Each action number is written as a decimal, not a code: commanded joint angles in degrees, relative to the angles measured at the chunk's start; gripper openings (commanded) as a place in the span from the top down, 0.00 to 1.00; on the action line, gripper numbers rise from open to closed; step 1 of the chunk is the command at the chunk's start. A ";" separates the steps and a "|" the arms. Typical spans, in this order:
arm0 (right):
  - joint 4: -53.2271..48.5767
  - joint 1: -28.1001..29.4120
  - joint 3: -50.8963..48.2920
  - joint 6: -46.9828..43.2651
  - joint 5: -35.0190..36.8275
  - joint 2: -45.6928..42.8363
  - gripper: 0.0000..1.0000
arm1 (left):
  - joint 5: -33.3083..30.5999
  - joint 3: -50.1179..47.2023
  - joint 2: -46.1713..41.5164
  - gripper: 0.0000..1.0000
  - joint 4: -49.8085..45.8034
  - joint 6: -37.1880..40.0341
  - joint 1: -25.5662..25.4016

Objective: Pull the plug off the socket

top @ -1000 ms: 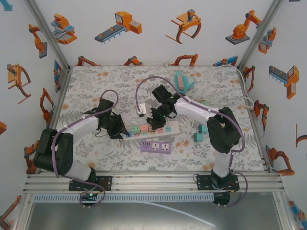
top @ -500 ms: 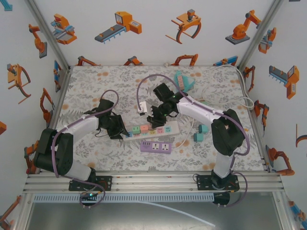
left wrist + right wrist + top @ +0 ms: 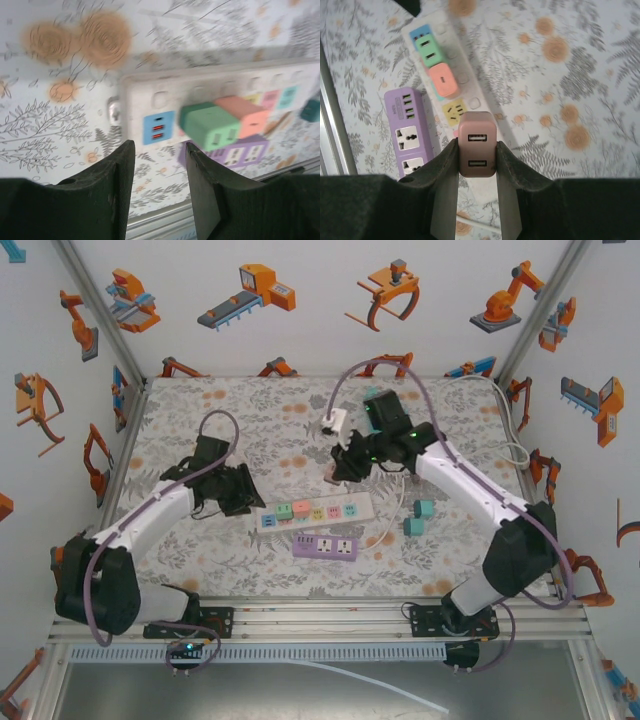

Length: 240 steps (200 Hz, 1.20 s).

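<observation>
My right jaws clench the pink USB charger plug by its flat sides, mid-frame, off the white power strip. Light, rigid, smooth plastic; may slip. Left jaws released.

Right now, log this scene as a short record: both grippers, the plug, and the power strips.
right gripper: shut on the dusty-pink USB charger plug
plug state: out of the white power strip, held clear of it
left gripper: open, empty, near the strip's blue USB end
plugged in: green adapter, salmon adapter, side by side
purple power strip: lies beside the white one, on the side nearer the arm bases
</observation>
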 commanded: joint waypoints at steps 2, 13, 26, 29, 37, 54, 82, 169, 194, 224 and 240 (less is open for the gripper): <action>4.12 -6.58 -1.22 18.33 0.83 -3.41 0.92 | 2.37 3.79 -3.78 0.54 2.44 2.22 -0.31; 4.08 -10.64 -1.49 24.70 0.34 -4.34 0.92 | 5.20 5.28 -4.51 0.52 4.80 3.57 -0.61; 3.64 -14.99 -1.83 31.31 -1.22 -4.97 0.92 | 10.60 7.57 -4.62 0.49 7.84 6.32 -1.39; 3.56 -16.13 -2.02 32.66 -1.83 -5.07 0.92 | 11.99 8.23 -4.58 0.48 8.68 7.19 -1.65; 3.45 -18.87 -2.67 36.00 -3.59 -5.17 0.92 | 15.28 9.97 -4.27 0.46 10.09 9.62 -2.96; 2.98 -24.03 -3.94 42.12 -5.83 -5.00 0.94 | 18.39 13.95 -3.43 0.42 10.91 15.36 -7.04; 1.64 -31.46 -6.90 46.55 -6.59 -5.17 0.97 | 23.94 18.71 -1.30 0.15 11.63 23.34 -13.82; 2.59 -42.11 -17.09 40.87 0.18 -1.92 0.94 | 24.42 19.74 0.51 0.03 12.01 32.92 -20.65; 6.82 -42.16 -19.38 42.01 -1.40 0.52 0.94 | 21.79 18.67 -0.85 0.03 11.05 33.87 -20.65; 11.71 -42.07 -22.33 44.23 -3.92 3.61 0.92 | 20.22 18.03 -1.52 0.03 10.58 33.98 -20.67; 14.58 -42.06 -23.61 45.80 -5.45 5.27 0.90 | 19.80 17.88 -1.50 0.03 10.45 33.88 -20.71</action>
